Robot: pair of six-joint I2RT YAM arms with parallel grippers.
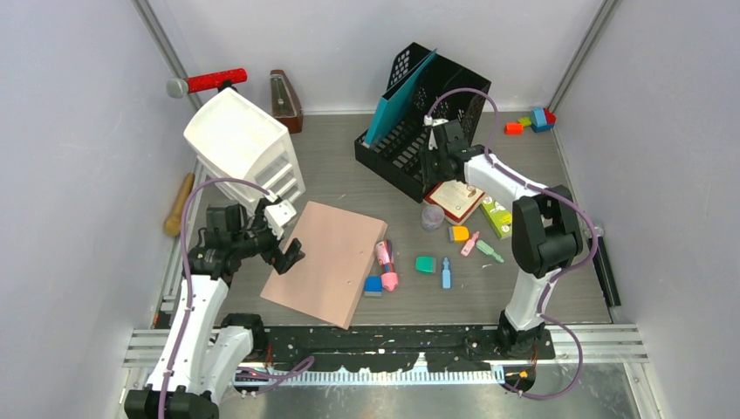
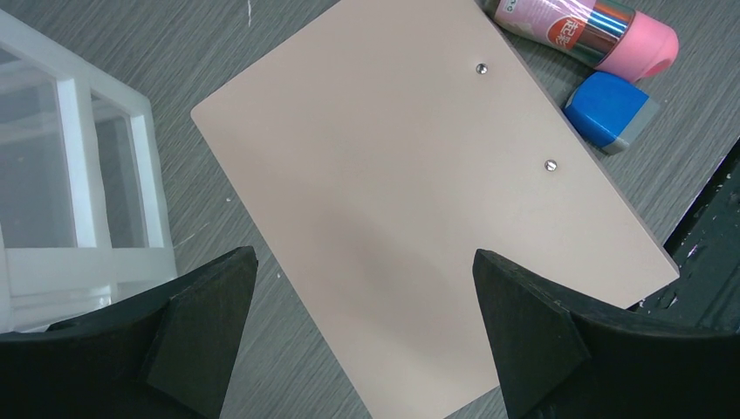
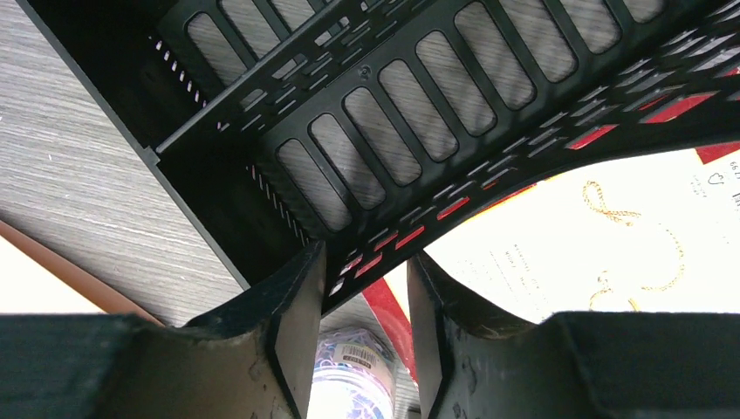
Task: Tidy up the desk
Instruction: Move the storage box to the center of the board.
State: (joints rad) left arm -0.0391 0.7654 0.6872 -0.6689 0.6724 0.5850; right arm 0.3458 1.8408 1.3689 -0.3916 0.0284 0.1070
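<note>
The desk [image 1: 524, 288] is a grey wood-grain top. My left gripper [image 1: 281, 240] is open and empty, hovering over the near left part of a pink board [image 1: 327, 259] that lies flat; in the left wrist view the gripper [image 2: 365, 256] frames the board [image 2: 419, 201]. My right gripper [image 1: 434, 161] is at the near side of a black mesh file organizer [image 1: 419, 131]. In the right wrist view the gripper [image 3: 366, 255] is closing across the organizer's [image 3: 349, 105] side wall.
A white drawer unit [image 1: 244, 144] stands tilted at the left. A teal folder [image 1: 397, 100] sits in the organizer. A red-and-white book [image 1: 455, 199], clip jar [image 1: 432, 216], green box [image 1: 496, 216], pink glue stick [image 1: 385, 262], blue eraser [image 1: 373, 284] and small stationery lie mid-desk.
</note>
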